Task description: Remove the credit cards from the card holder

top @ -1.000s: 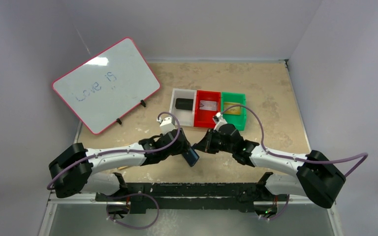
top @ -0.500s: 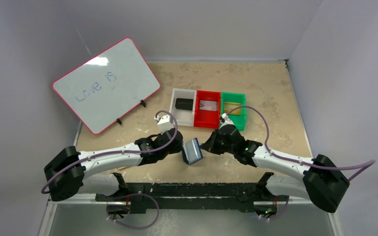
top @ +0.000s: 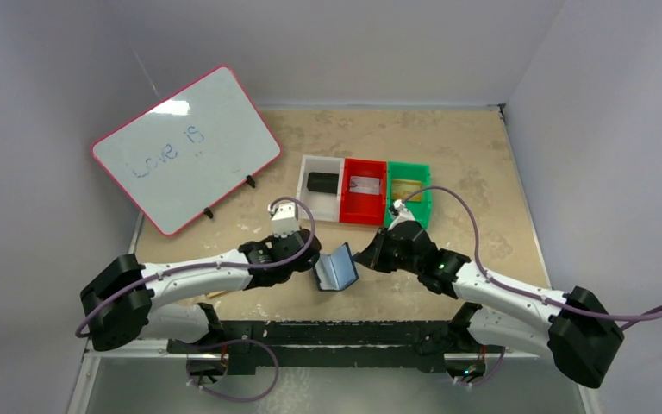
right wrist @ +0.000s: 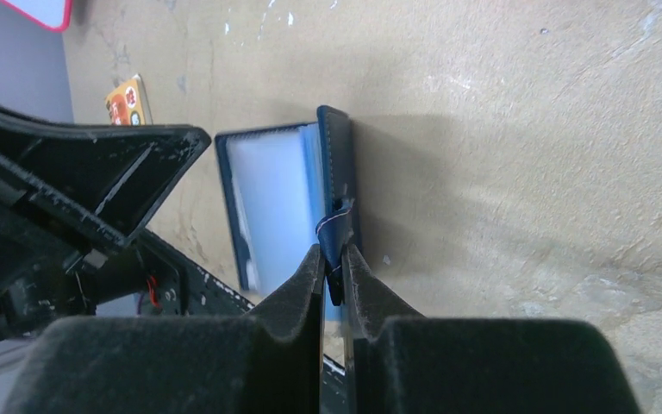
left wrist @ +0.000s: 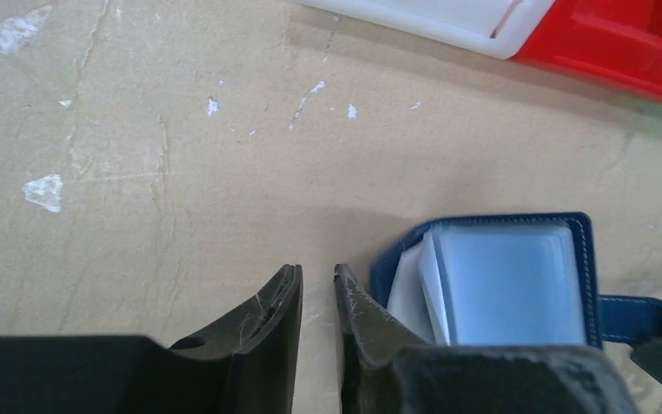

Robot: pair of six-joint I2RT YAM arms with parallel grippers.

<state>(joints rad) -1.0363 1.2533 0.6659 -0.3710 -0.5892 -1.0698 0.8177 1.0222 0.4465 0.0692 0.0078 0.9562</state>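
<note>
The navy card holder (top: 339,267) is held open in a V above the table between my two grippers. Its light blue pocket panels (left wrist: 508,285) face the left wrist camera, and pale plastic sleeves show fanned out. My right gripper (right wrist: 334,259) is shut on the holder's snap tab (right wrist: 334,226), at the holder's right side in the top view (top: 362,257). My left gripper (left wrist: 317,280) has only a narrow gap between its fingers with nothing in it. It sits just left of the holder (top: 315,269), with one finger beside the navy edge.
White (top: 321,184), red (top: 364,191) and green (top: 409,191) bins stand in a row behind the grippers. A pink-rimmed whiteboard (top: 185,147) leans at the back left. An orange pad (right wrist: 128,99) lies near the left arm.
The holder was shut and held up in my right gripper. Now it is open and hangs above the table, my left gripper is empty, and my right gripper still holds its tab.
</note>
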